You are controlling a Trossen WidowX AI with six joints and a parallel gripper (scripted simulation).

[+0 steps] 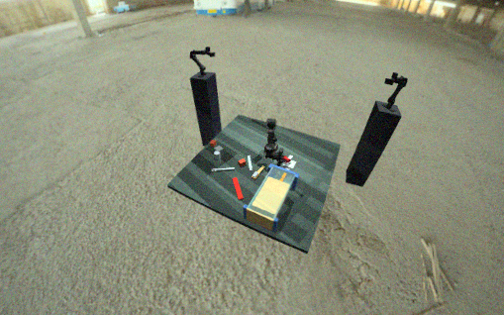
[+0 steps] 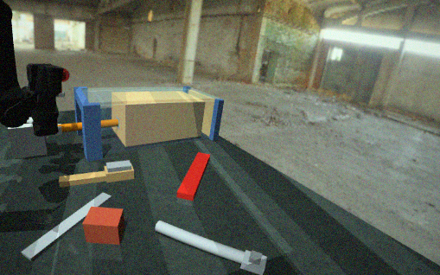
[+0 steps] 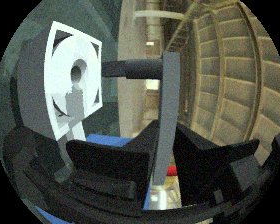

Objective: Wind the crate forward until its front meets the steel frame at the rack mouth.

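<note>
The tan crate [image 1: 269, 195] [image 2: 162, 121] sits flat inside the clear-panelled cubby, set back from the blue frame [image 2: 92, 134] at its mouth. An orange strap [image 1: 283, 176] [image 2: 109, 124] runs from the crate through the frame toward the grey winch [image 2: 27, 144] [image 3: 33, 82]. My gripper [image 3: 164, 124] is shut on the grey winch handle [image 3: 170, 100], whose red knob [image 2: 65, 74] shows beside the gripper. In the wrist view the handle's key [image 3: 113, 69] points toward the winch face, outside the round hole [image 3: 76, 74]. The exact gap is hard to judge.
A wooden tool with a grey block [image 1: 257, 172] [image 2: 118, 168], a red bar [image 1: 238, 188] [image 2: 194, 176], a pale strip [image 2: 66, 226], an orange-red block [image 1: 242, 161] [image 2: 103, 226] and a light grey rod [image 1: 223, 169] [image 2: 200, 242] lie on the bench beside the cubby.
</note>
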